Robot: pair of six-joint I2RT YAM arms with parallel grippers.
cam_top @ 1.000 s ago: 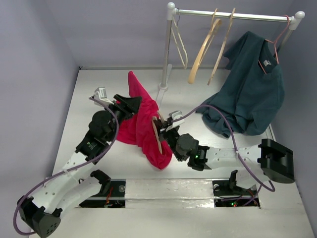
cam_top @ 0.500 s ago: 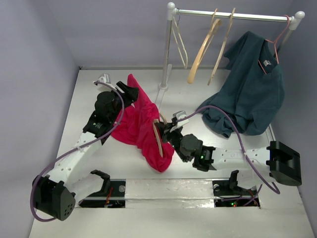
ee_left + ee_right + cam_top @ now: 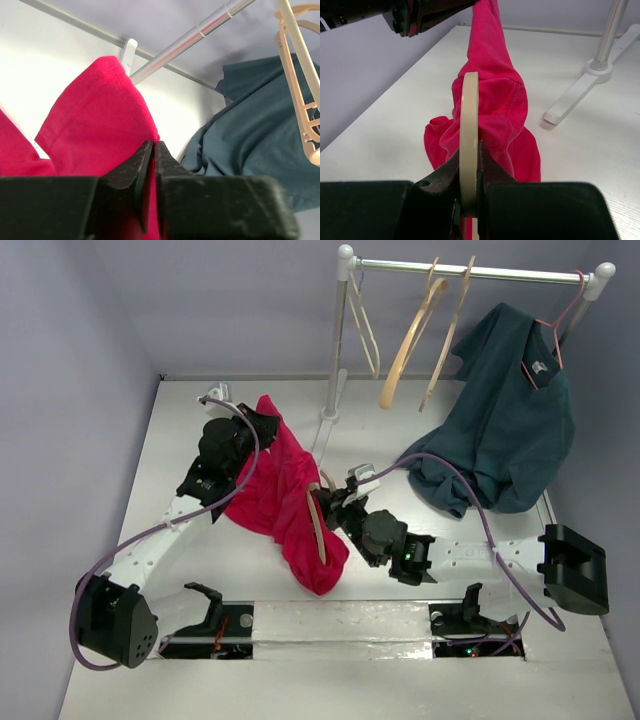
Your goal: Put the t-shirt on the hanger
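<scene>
With the left jaws clenched on a thin fold of the crimson t-shirt (image 3: 95,125), raised at 10 o'clock over the worktop (image 3: 250,560), and the right jaws grasping the wooden hanger (image 3: 469,110), apparently partway inside the cloth near centre, a hard pull could slip the fold free or twist the hanger out.

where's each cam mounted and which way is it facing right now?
Top external: above and behind the robot, looking down on the table; the left pincer and right pincer both show.
Left wrist: on the left wrist, looking along its pincer past the t-shirt to the rail and teal shirt.
Right wrist: on the right wrist, looking along its pincer gripping the hanger.
Shared: all three show the t-shirt.
</scene>
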